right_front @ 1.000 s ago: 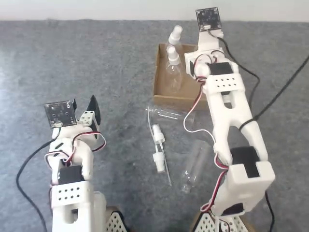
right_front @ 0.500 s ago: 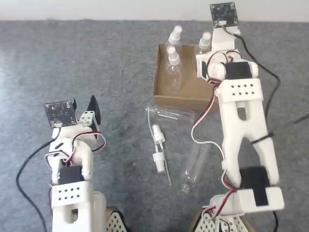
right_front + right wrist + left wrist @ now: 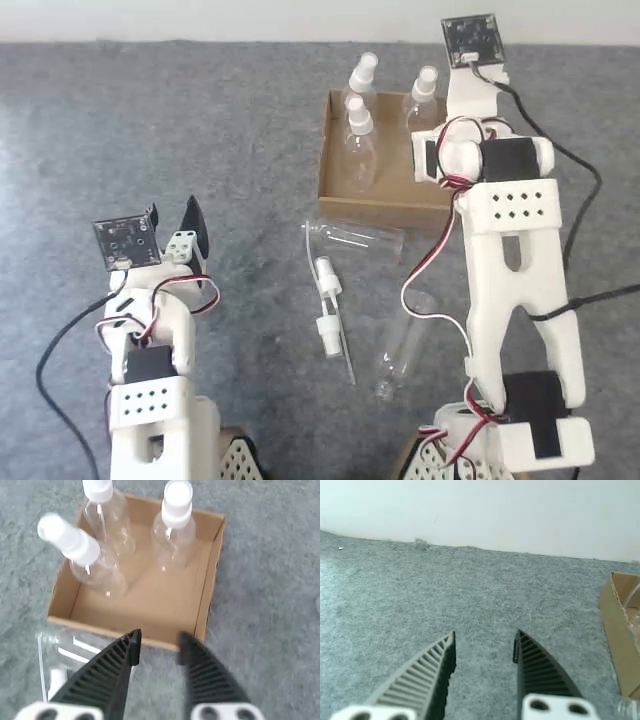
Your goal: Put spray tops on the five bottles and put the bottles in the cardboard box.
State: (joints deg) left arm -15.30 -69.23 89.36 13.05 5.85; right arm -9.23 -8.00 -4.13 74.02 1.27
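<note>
Cardboard box (image 3: 370, 211), three capped bottles (image 3: 358, 152) inside, left hand (image 3: 485, 635), right hand (image 3: 159, 637) both parted, empty

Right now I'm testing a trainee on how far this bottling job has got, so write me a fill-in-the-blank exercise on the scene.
The cardboard box holds ____ capped bottles, all upright.
Outside it, ____ clear bottles without tops lie on the carpet.
Loose spray tops lie on the carpet ____ those two bottles.
The left gripper and right gripper are both ____, not shut.

Missing words: three; two; between; open
</note>
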